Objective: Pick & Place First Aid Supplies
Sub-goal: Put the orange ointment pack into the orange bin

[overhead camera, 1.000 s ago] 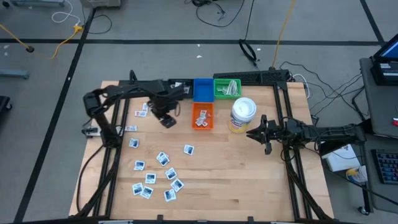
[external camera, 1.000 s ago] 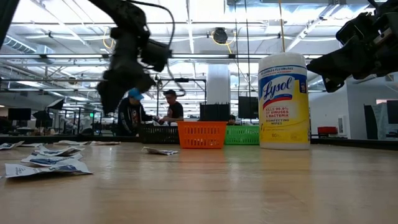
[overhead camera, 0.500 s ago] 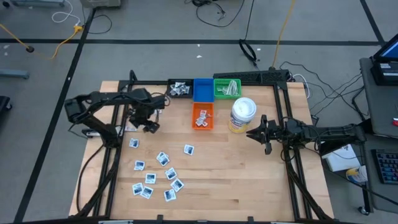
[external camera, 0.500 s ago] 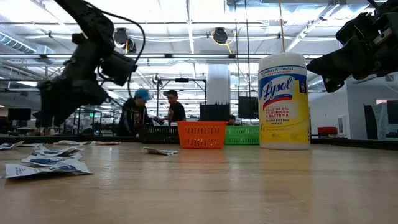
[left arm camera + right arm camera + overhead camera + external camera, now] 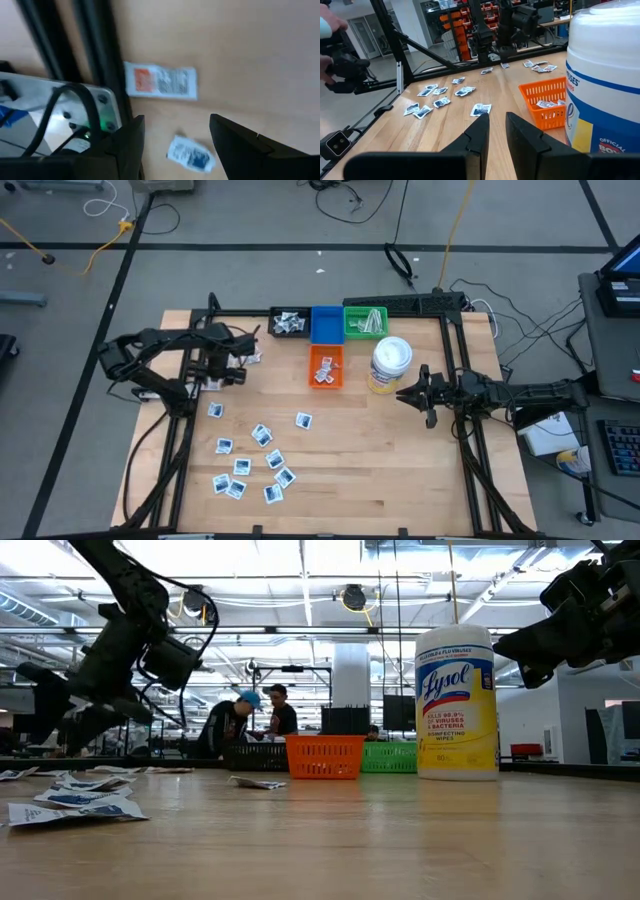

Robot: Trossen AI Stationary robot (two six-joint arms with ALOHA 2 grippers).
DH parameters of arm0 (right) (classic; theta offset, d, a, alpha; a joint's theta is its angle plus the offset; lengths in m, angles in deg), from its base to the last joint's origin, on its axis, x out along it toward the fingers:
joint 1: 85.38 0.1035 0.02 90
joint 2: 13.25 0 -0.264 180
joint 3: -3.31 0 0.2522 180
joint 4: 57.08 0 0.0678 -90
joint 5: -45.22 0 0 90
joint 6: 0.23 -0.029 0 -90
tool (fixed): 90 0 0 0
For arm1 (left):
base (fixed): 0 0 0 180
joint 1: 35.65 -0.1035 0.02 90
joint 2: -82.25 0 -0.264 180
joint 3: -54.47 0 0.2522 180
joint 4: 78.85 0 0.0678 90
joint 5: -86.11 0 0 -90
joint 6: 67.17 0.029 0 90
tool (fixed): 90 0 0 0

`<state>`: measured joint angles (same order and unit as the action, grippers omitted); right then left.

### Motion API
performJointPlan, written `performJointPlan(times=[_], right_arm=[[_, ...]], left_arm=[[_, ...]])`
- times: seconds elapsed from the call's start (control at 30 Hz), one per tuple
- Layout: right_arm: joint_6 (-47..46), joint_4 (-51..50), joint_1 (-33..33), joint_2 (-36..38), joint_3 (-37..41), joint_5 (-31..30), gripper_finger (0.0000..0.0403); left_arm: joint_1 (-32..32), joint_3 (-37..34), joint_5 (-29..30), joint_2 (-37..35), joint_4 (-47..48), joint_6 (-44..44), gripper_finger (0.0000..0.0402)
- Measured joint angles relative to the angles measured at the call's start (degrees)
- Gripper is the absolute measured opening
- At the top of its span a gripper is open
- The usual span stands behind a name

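Left claw (image 5: pixel 175 135) is hovering wide and empty, just above two small flat white packets: blue-printed (image 5: pixel 192 154) between its fingers, red-printed (image 5: pixel 161 81) beyond.

Small white square packets (image 5: pixel 255 458) lie flat, scattered over the surface's near-left part; a few more (image 5: pixel 325 370) rest inside the orange basket (image 5: pixel 326 381).

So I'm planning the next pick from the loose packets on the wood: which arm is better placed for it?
Left. The left gripper hangs open right over loose packets near the table's left edge. The right gripper waits beside the wipes canister, farther from the scattered pile.
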<state>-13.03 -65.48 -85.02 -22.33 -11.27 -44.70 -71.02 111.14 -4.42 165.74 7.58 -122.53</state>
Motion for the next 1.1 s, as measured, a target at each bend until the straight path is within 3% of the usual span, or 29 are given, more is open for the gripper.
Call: performJointPlan(times=[0.23, 0.57, 0.83, 0.93, 1.1], right_arm=[[0.02, -0.01, 0.02, 0.0, -0.01, 0.0, 0.0059], [0.0, -0.02, 0.02, 0.01, 0.0, 0.0, 0.0059], [0.0, 0.0, 0.0, 0.01, -0.01, 0.0, 0.0059], [0.01, 0.0, 0.0, 0.0, 0.0, 0.0, 0.0059], [0.02, 0.0, 0.0, 0.0, -0.02, 0.0, 0.0059]], left_arm=[[-1.37, -1.46, 6.5, 0.04, -4.62, -5.69, 0.023], [-1.2, -4.79, 7.01, 2.24, -7.91, -14.05, 0.023], [0.23, -5.59, 7.23, 2.27, -10.69, -13.67, 0.0228], [0.12, -5.59, 7.16, 2.29, -11.47, -13.83, 0.0204], [0.1, -5.64, 6.81, 2.33, -13.06, -13.97, 0.012]])
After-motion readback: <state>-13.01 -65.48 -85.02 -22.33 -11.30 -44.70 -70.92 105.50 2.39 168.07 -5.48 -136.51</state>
